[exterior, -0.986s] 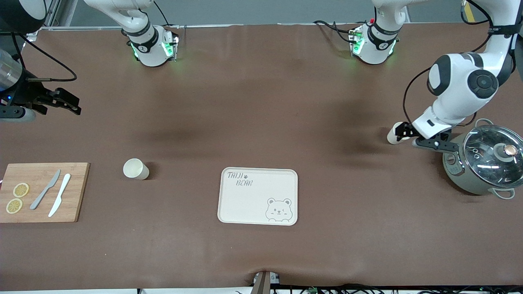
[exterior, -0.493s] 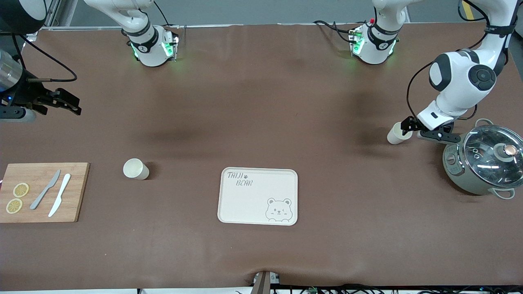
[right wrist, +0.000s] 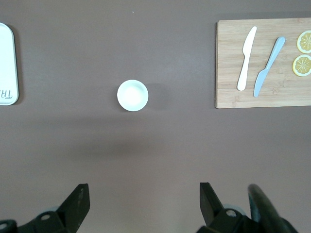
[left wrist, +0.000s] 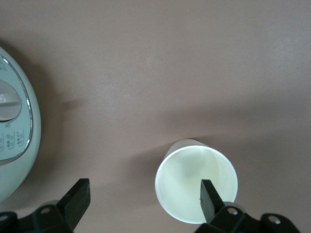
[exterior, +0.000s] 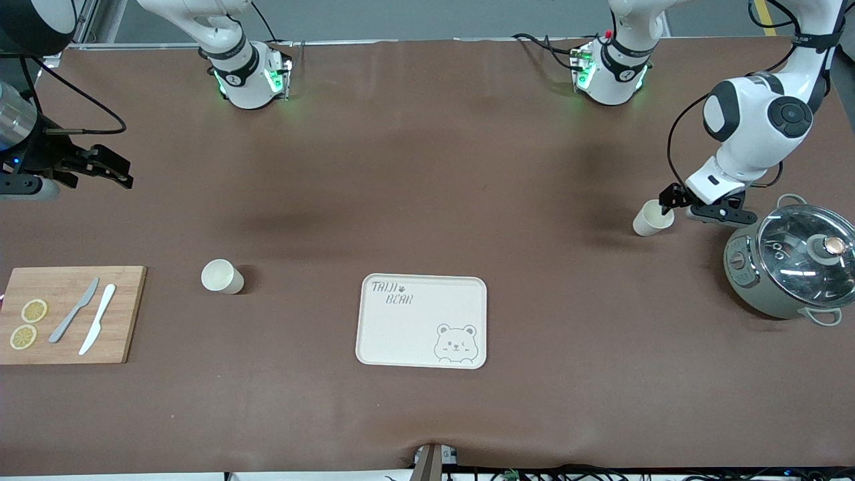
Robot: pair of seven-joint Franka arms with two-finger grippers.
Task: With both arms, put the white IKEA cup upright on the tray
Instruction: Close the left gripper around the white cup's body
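We see two white cups standing upright on the brown table (exterior: 427,414), neither on the tray (exterior: 422,321).

The left gripper (exterior: 698,208) is over the table between one cup (exterior: 650,218) and the grey pot (exterior: 792,267). Its fingers are apart, nothing clamped. In the left wrist view one fingertip (left wrist: 208,194) overlaps the cup's open mouth (left wrist: 196,180); we can't tell whether it is inside the rim or just above it. The other fingertip (left wrist: 77,196) is over bare table, near the pot's wall (left wrist: 14,145). The pot is cut off in that view; only part of its control panel shows, print too small to read. In the front view the gripper covers part of that cup's rim, and the pot's glass lid glares.

The right gripper (exterior: 93,170) hangs over the table at the right arm's end, fingers apart, holding nothing. Its arm is cut off by the frame edge in the front view. The right wrist view shows both fingertips (right wrist: 77,199) wide apart, with the second cup (right wrist: 132,95) well clear of them, about midway between them. That cup (exterior: 222,276) sits between the tray and the wooden cutting board (exterior: 67,315).

The board carries a grey knife (exterior: 73,310), a white knife (exterior: 97,319) and two lemon slices (exterior: 28,324). In the right wrist view the tray (right wrist: 8,63) is cut off, lettering only partly visible. A dark curved part by the right gripper's finger is too blurred to identify.
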